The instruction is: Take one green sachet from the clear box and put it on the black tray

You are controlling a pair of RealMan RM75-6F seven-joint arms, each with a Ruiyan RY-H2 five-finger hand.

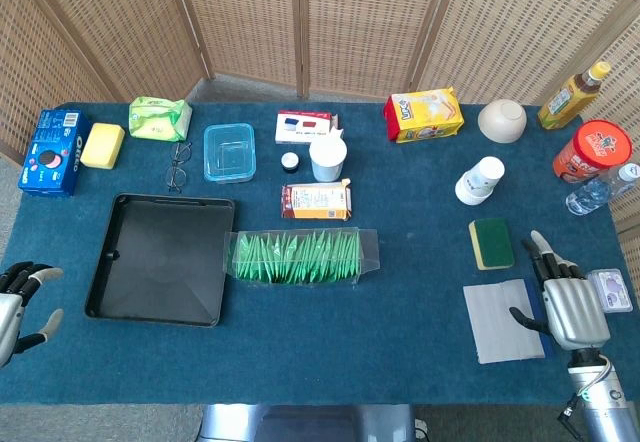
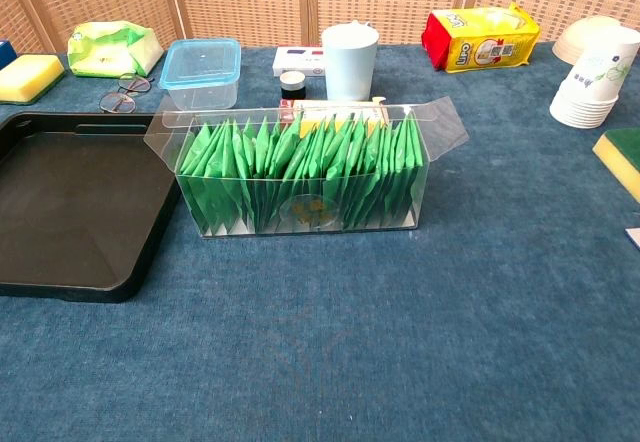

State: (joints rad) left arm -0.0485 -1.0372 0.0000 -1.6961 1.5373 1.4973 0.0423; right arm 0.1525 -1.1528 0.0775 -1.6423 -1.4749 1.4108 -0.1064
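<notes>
A clear box (image 1: 300,257) (image 2: 300,177) stands at the table's middle with its flaps open, packed with a row of several green sachets (image 1: 296,259) (image 2: 300,167). The black tray (image 1: 160,257) (image 2: 70,207) lies just left of it, with nothing on it. My left hand (image 1: 22,300) hovers at the table's front left edge, left of the tray, fingers apart and holding nothing. At the front right my right hand (image 1: 566,297) hovers open, far from the box. Neither hand shows in the chest view.
Behind the box stand a small carton (image 1: 316,202), a white cup (image 1: 327,158) (image 2: 350,60), a dark jar (image 1: 290,162) and a blue-lidded container (image 1: 229,152) (image 2: 202,70). Glasses (image 1: 177,166), a yellow sponge (image 1: 103,146) and a cookie box (image 1: 52,152) sit back left. A grey cloth (image 1: 500,322) and a green sponge (image 1: 491,243) lie by my right hand.
</notes>
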